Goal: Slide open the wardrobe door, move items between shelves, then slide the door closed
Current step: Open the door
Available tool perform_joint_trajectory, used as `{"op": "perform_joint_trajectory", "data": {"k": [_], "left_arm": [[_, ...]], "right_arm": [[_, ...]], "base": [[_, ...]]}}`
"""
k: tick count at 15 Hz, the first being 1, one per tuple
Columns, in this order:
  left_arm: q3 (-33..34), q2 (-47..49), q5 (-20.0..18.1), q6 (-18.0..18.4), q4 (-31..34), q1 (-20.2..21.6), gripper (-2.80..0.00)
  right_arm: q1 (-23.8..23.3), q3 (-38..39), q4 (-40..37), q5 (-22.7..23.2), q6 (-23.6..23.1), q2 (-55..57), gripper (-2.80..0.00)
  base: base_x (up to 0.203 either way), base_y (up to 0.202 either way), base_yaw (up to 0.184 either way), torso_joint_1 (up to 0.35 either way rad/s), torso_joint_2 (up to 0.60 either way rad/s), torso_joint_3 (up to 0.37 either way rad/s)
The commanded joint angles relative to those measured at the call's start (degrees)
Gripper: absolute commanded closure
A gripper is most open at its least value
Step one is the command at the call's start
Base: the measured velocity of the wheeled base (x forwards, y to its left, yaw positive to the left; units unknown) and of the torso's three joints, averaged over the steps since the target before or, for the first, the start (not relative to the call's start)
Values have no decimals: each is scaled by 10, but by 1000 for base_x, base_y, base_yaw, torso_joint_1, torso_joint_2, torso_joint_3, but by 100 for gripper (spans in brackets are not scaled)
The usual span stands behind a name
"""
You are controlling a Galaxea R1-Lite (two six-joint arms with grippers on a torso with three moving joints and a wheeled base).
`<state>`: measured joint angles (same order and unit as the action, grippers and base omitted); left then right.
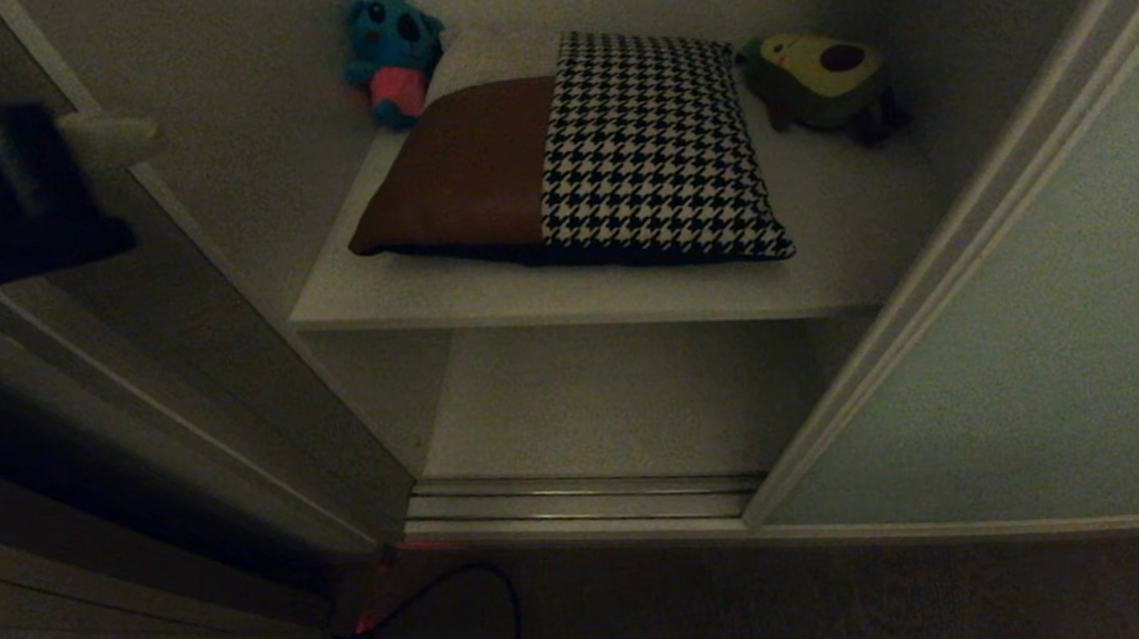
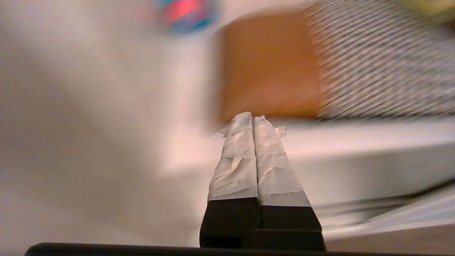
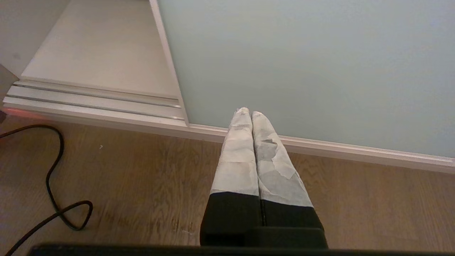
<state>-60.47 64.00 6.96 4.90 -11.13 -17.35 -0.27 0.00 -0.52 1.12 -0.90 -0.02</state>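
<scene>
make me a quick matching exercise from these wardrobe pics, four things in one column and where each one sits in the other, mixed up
Things:
1. cushion
2. blue plush toy
3. avocado plush toy
4. black cable

Places:
A. on the wooden floor in front of the wardrobe
B. back of the shelf, at the cushion's right corner
C. middle of the shelf, lying flat
D. back of the shelf, at the cushion's left corner

Pairs: 1-C, 2-D, 3-B, 4-A

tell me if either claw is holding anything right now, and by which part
Nothing is held. The left claw is shut on nothing, short of the cushion. The right claw is shut and empty, above the floor.
</scene>
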Motion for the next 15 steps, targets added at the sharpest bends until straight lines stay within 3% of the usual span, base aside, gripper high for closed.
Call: {"op": "perform_joint_trajectory", "data": {"k": [1, 3, 8, 10, 13, 15], "left_arm": [[95, -147, -43, -5, 11, 118, 0], [177, -246, -100, -12, 31, 180, 0], [432, -474, -150, -16, 84, 220, 0], [500, -480, -155, -24, 85, 224, 0], [600, -481, -161, -26, -7, 223, 0], [605, -486, -156, -36, -16, 191, 0]], "right_arm": [[0, 2, 0, 0, -1, 0, 0], [0, 2, 0, 0, 0, 0, 0], [0, 2, 0, 0, 0, 0, 0], [0, 2, 0, 0, -1, 0, 0], [0, 2, 0, 0, 0, 0, 0], [0, 2, 0, 0, -1, -1, 0]], "base": [[0, 0, 0, 0, 0, 0], [0, 0, 0, 0, 0, 0], [0, 0, 0, 0, 0, 0], [0, 0, 0, 0, 0, 0], [0, 0, 0, 0, 0, 0], [0, 0, 0, 0, 0, 0]]}}
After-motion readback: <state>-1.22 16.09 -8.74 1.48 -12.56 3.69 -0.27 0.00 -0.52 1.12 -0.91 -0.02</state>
